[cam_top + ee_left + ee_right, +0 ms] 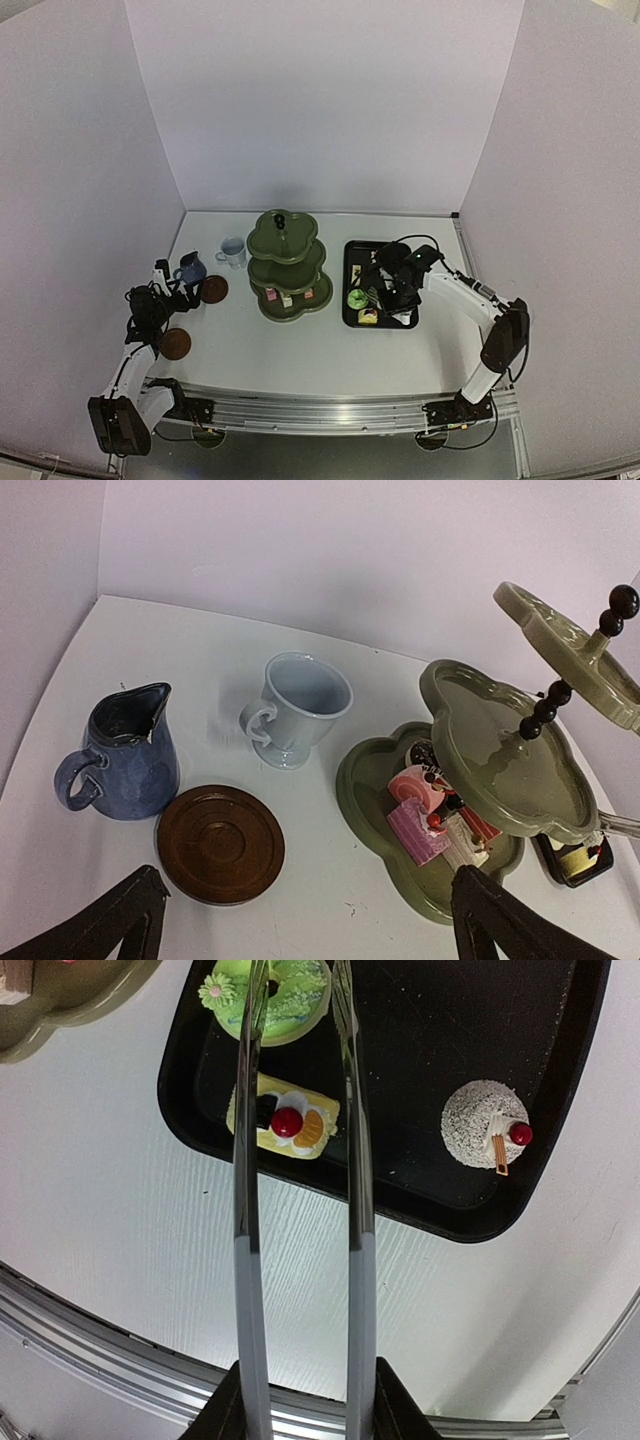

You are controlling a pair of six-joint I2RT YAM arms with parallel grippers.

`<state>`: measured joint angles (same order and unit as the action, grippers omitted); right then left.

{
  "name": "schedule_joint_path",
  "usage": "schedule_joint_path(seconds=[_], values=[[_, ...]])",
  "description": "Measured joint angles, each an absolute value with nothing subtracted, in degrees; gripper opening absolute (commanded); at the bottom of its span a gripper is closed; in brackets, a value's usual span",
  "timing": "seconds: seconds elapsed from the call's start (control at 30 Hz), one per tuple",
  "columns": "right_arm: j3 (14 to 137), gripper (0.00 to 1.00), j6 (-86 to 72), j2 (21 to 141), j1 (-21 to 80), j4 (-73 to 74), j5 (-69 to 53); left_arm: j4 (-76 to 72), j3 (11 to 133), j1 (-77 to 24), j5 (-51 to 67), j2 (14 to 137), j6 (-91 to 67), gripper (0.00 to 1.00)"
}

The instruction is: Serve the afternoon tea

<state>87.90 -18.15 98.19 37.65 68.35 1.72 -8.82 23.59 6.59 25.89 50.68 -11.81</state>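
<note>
Nearest the arms, on the tray side of the stand [288, 262], our right gripper [305, 1405] is clamped on the metal tongs [350, 1160]. Their two blades stand a little apart and reach over the black tray [420, 1030] toward the green ring cake [290, 1000]. We cannot tell whether the tips touch it. On the stand's other side the left gripper [305, 880] hangs with its fingers [110, 920] spread wide, holding nothing.

Closest on that side lies one brown saucer [175, 343]. The second saucer [220, 845] sits nearer the stand, with the dark blue jug [125, 755] and the pale mug [300, 710] just beyond it.

We judge the cakes light and small, with toppings that are easily knocked. The smooth blades should pinch the ring across its outer sides, gently. The jug and mug look glazed, hard and breakable, so the wall at the rim suits the fingers. The saucers lie low, leaving only the rim to take.

Only the right wrist view shows the yellow slice [283, 1117] and the cherry-topped white dome [487, 1125] clearly. Only the left wrist view shows the pink cakes [420, 810] on the stand's lowest tier clearly. Only the top view shows the nearer saucer.
</note>
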Motion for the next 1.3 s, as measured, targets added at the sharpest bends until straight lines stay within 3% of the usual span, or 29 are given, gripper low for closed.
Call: schedule_joint_path(seconds=[0.37, 0.53, 0.7, 1.1, 1.3], values=[[88.9, 0.31, -18.0, 101.3, 37.6, 68.6, 2.0, -8.8, 23.6, 6.6, 25.9, 50.7, -11.8, 1.0], [89.6, 0.1, -17.7, 102.6, 37.6, 68.6, 2.0, -8.8, 23.6, 6.6, 25.9, 50.7, -11.8, 1.0], [89.8, 0.0, -17.1, 102.6, 37.6, 68.9, 2.0, -8.8, 23.6, 6.6, 25.9, 50.4, -11.8, 1.0], [94.2, 0.0, -15.5, 98.5, 37.6, 73.1, 4.7, -8.9, 23.6, 6.6, 25.8, 49.9, -11.8, 1.0], [107.8, 0.0, -15.5, 97.6, 37.6, 77.0, 7.0, -8.8, 23.6, 6.6, 25.7, 49.9, -11.8, 1.0]])
